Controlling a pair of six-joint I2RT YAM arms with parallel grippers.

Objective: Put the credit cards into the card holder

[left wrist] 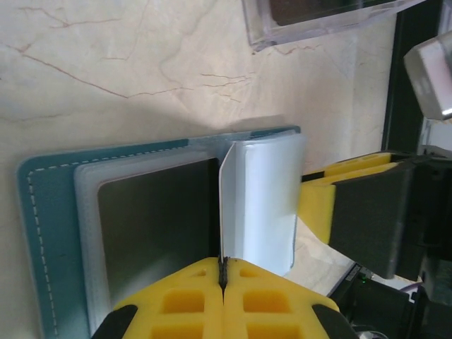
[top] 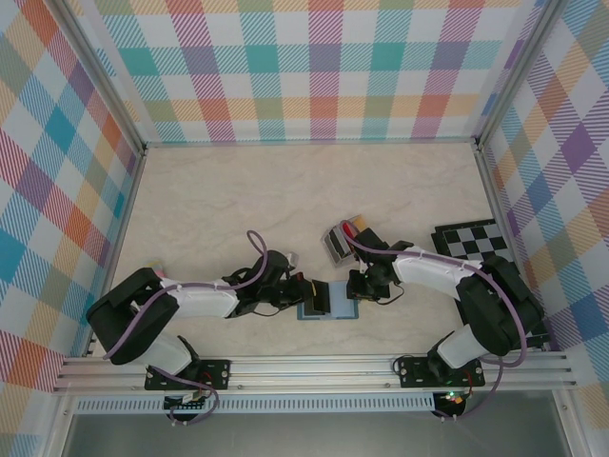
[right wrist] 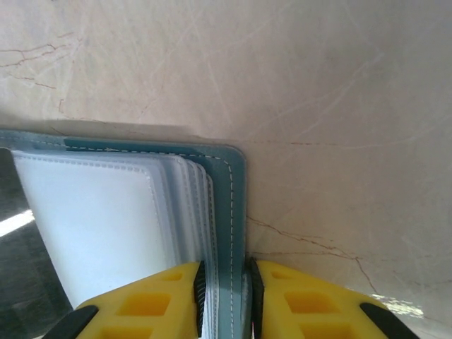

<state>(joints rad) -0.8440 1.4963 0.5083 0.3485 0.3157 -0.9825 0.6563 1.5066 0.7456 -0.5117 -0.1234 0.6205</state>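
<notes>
Card holder (right wrist: pixel 237 205) cut by bottom edge; clear case (left wrist: pixel 318 25) cropped by top edge.

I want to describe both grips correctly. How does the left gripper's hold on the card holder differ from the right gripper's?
The left gripper pinches one pale plastic sleeve, standing upright; the right gripper clamps the teal cover with several sleeves. The left gripper's jaws nearly meet; the right gripper's stand apart around that thicker stack. Both are yellow and hold the same open card holder.

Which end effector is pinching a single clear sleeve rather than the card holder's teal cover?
The left end effector, shut on one clear sleeve held upright. The right end effector instead clamps the card holder at its teal cover edge.
</notes>
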